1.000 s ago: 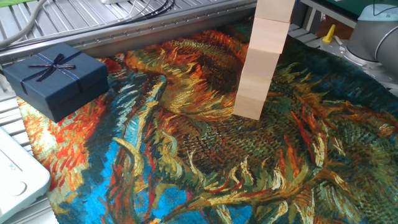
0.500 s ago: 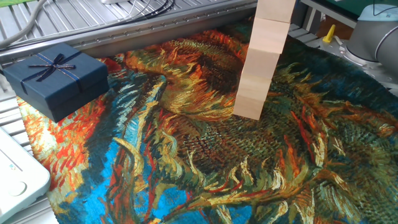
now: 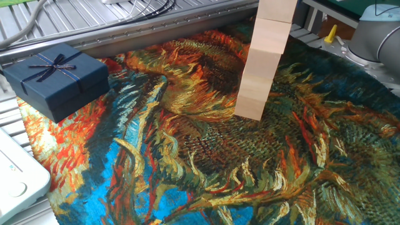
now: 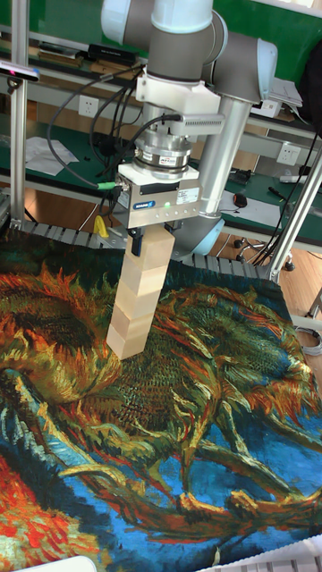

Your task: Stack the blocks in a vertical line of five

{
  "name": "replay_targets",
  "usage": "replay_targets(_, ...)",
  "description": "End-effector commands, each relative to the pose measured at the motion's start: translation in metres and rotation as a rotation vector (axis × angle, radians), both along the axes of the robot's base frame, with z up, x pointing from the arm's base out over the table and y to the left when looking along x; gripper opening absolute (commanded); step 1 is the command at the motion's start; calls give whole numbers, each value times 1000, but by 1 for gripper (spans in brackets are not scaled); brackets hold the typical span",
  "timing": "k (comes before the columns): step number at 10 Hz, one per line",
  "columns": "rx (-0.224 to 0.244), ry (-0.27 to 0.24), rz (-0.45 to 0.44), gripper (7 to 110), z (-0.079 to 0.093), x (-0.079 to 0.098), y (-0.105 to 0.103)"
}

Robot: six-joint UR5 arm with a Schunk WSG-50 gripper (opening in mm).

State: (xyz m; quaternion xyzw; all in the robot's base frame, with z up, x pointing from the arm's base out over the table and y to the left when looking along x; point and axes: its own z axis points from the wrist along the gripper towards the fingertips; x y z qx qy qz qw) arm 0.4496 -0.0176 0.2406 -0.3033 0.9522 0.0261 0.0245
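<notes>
A cloth (image 3: 206, 175) printed with swirling sunflowers in orange, blue and green covers most of the bench. Above it in the tall fixed view hangs the arm (image 4: 183, 36), its grey joints reaching down from the top of the picture to the gripper (image 4: 154, 238) directly over the cloth's far part. In the fixed view only a grey joint shows at the top right corner.

The stack of blocks (image 4: 139, 295) stands on the cloth toward its far edge, a single pale wooden column leaning slightly to the right as the camera sees it. In the tall fixed view about 5 cubes can be counted, though the seams are faint; in the fixed view (image 3: 261, 69) the top runs out of the picture. The gripper sits right at the top of the column, its dark fingers (image 4: 135, 243) flanking the uppermost block. Whether they press on that block or stand just clear, I cannot tell.

A dark blue gift box (image 3: 55, 78) with a ribbon bow rests at the cloth's far left corner, well apart from the stack.
</notes>
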Motion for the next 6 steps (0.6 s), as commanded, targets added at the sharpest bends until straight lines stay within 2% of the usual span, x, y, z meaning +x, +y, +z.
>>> replay_targets(1, 17, -1, 5, 7, 2, 1, 4)
replay_targets(6, 17, 12, 10, 7, 2, -3, 3)
